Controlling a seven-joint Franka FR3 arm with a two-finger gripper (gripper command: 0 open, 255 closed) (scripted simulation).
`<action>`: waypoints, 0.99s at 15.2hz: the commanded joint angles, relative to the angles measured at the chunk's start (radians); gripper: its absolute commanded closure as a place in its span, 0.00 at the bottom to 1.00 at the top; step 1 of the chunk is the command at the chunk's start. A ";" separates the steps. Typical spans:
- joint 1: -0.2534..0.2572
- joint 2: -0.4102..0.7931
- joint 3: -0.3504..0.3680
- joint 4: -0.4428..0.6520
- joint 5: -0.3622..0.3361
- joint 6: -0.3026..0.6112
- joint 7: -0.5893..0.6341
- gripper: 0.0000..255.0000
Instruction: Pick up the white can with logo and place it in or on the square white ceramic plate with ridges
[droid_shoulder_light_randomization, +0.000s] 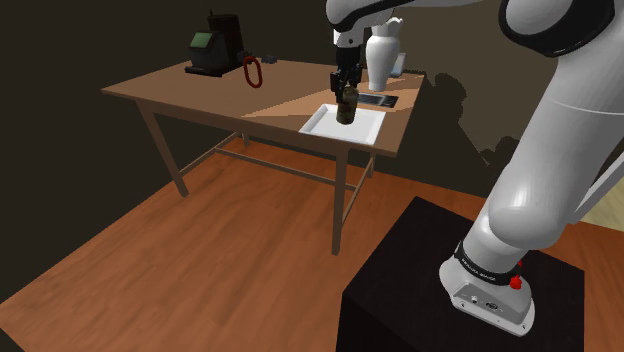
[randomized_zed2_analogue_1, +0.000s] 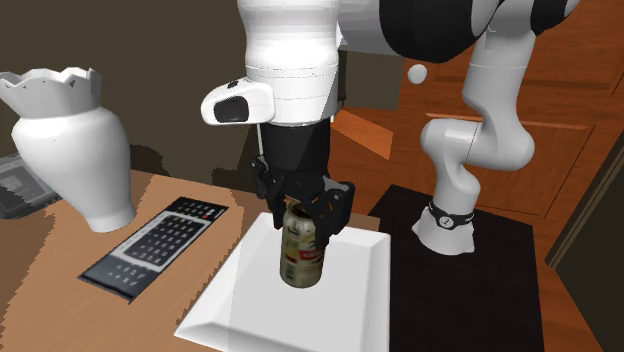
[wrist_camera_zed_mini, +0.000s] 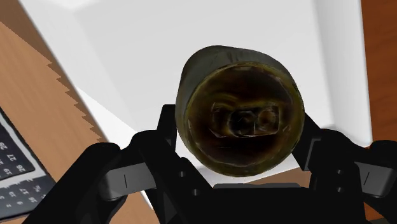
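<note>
Your gripper's (wrist_camera_zed_mini: 238, 137) two black fingers (wrist_camera_zed_mini: 165, 143) pinch a can (wrist_camera_zed_mini: 238, 124) between them, one on each side of its upper body. In the wrist view you look straight down on the can's round top, which is dark olive-brown with a pull tab in the middle.

In the second exterior view the gripper (randomized_zed2_analogue_1: 303, 215) points straight down and clasps the can (randomized_zed2_analogue_1: 303, 255) near its top. The can stands roughly upright, dark and drab, with a red and cream label around its side. It is over the inside of a square white plate (randomized_zed2_analogue_1: 350, 300) with a raised rim. You cannot tell whether the can's base touches the plate or hangs just above it.

The plate lies on a brown wooden table (randomized_zed2_analogue_1: 60, 300), near the table's edge. Just beside the plate, towards that view's left, lies a flat black keypad (randomized_zed2_analogue_1: 160, 245) with rows of pale keys. Past the keypad stands a white vase (randomized_zed2_analogue_1: 75, 140) with a jagged rim.

In the shoulder view the gripper (droid_shoulder_light_randomization: 346, 92), can (droid_shoulder_light_randomization: 347, 108) and plate (droid_shoulder_light_randomization: 368, 125) sit at the table's (droid_shoulder_light_randomization: 200, 95) near right corner, with the vase (droid_shoulder_light_randomization: 383, 55) behind them. Well apart, at the table's far left, stands a black machine (droid_shoulder_light_randomization: 215, 50) with a red loop (droid_shoulder_light_randomization: 253, 72) beside it. The dark stand (droid_shoulder_light_randomization: 420, 290) rests on a wooden floor (droid_shoulder_light_randomization: 200, 260).
</note>
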 joint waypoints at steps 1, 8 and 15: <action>0.000 0.000 0.000 0.000 0.000 0.000 0.000 1.00; 0.000 0.000 0.000 0.000 0.000 0.000 0.000 0.00; -0.001 0.004 0.000 0.132 0.001 -0.128 -0.001 0.00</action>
